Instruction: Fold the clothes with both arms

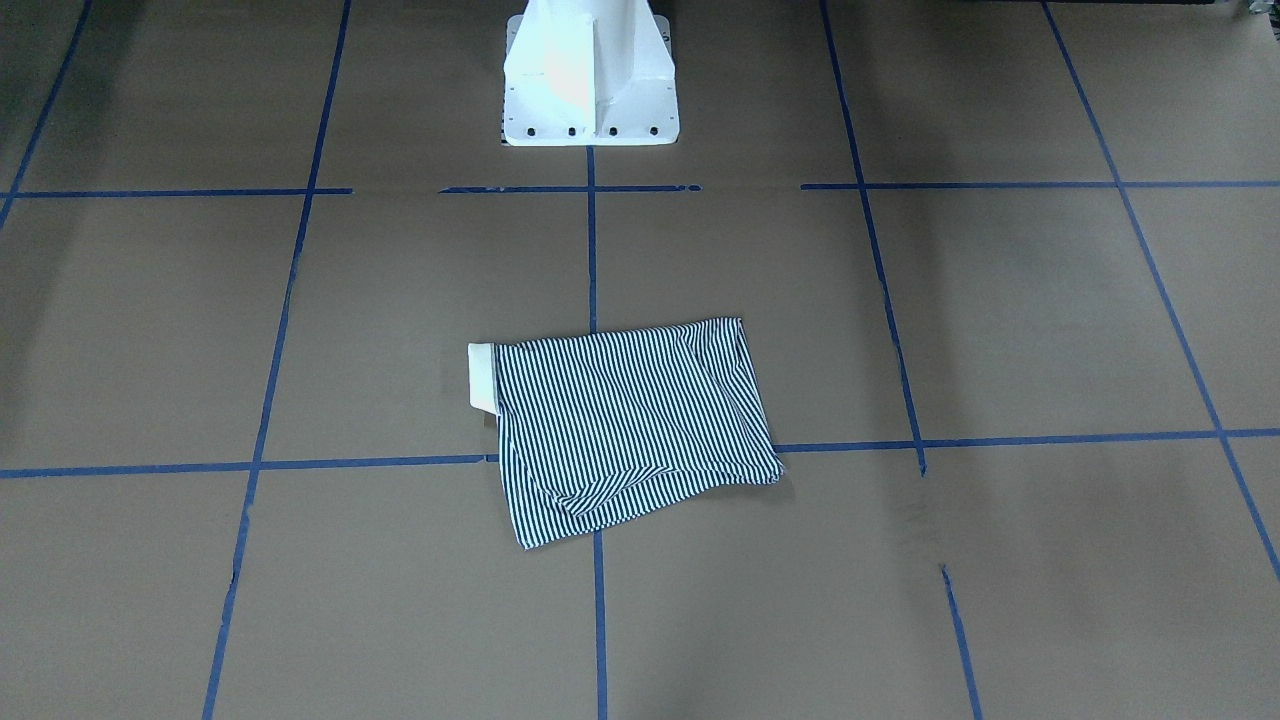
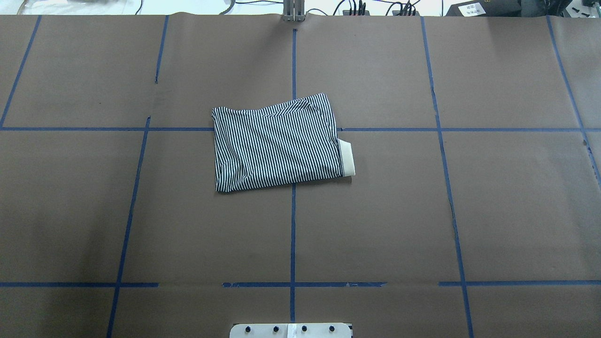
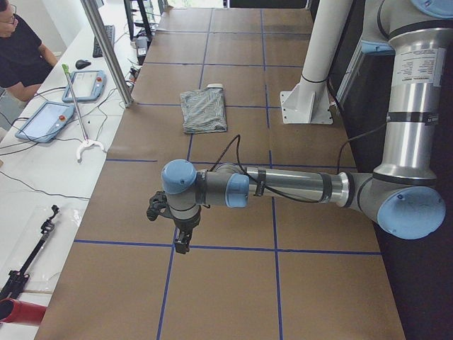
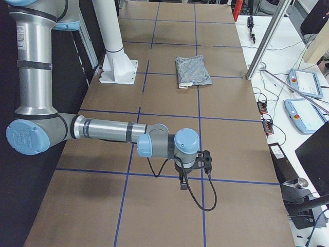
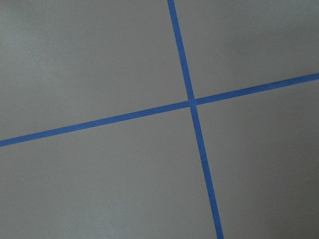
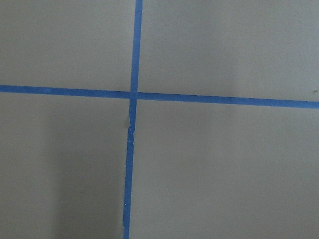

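Closest from the desk's left end: the left arm (image 3: pixel 283 185), forearm stretched level, with the left end effector (image 3: pixel 182 242) pointing straight down above a crossing of blue tape (image 5: pixel 192 103), clear of the desk (image 2: pixel 422 211). Cannot tell how far open, seen only from this side, though holding nothing and well apart from the cloth. Much the same from the right end: the right arm (image 4: pixel 108 131) reaching out level, the right end effector (image 4: pixel 183 184) hanging downward just above another tape crossing, opening likewise impossible to tell, and holding nothing. Farther in, the white pedestal (image 1: pixel 590 80) bolted down at mid-desk on the robot's side. Beyond that, the striped polo shirt (image 2: pixel 277 143), folded into a rough rectangle and lying flat, straddling the meeting point of the centre tape line and the farther cross line, touched by neither arm. Cream collar (image 2: pixel 346 157) poking out from the fold on the robot's right side. A diagonal crease across the top layer near the far edge. Farthest off, past the desk's rim, a row of cables (image 2: pixel 357 7).
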Controlling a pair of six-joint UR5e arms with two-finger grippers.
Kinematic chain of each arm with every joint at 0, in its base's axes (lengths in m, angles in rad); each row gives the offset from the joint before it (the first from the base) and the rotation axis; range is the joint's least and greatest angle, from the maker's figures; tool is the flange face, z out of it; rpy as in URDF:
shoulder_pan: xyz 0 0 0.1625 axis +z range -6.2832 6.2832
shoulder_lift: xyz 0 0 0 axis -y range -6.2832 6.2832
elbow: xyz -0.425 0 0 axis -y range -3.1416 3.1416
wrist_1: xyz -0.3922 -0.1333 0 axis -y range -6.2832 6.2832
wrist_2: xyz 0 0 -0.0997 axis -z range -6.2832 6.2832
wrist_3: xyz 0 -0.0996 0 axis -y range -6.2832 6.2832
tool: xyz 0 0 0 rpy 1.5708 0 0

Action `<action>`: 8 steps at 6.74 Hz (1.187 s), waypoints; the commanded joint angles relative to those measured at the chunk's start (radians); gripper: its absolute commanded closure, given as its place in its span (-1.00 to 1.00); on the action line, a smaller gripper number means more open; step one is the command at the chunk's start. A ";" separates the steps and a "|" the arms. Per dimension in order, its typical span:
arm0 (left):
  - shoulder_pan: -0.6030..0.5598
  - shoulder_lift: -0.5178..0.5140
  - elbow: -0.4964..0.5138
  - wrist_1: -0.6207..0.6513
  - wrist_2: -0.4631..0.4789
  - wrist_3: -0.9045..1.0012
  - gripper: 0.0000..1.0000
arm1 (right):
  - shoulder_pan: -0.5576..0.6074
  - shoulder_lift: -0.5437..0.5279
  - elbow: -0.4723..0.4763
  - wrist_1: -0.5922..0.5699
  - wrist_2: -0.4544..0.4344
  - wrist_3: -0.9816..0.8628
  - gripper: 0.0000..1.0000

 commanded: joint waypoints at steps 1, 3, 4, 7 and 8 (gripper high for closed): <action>0.000 0.002 0.003 0.000 0.000 -0.002 -1.00 | -0.004 0.000 -0.005 0.020 0.003 0.020 -1.00; 0.000 0.002 0.005 0.000 0.000 -0.005 -1.00 | -0.005 0.000 -0.005 0.020 0.003 0.020 -1.00; 0.000 0.002 0.005 0.000 -0.002 -0.034 -1.00 | -0.005 0.000 -0.005 0.020 0.003 0.020 -1.00; 0.000 0.001 0.006 0.000 -0.002 -0.105 -1.00 | -0.007 0.000 -0.005 0.019 0.003 0.020 -1.00; 0.000 0.001 0.006 0.000 -0.002 -0.105 -1.00 | -0.007 0.000 -0.005 0.020 0.005 0.020 -1.00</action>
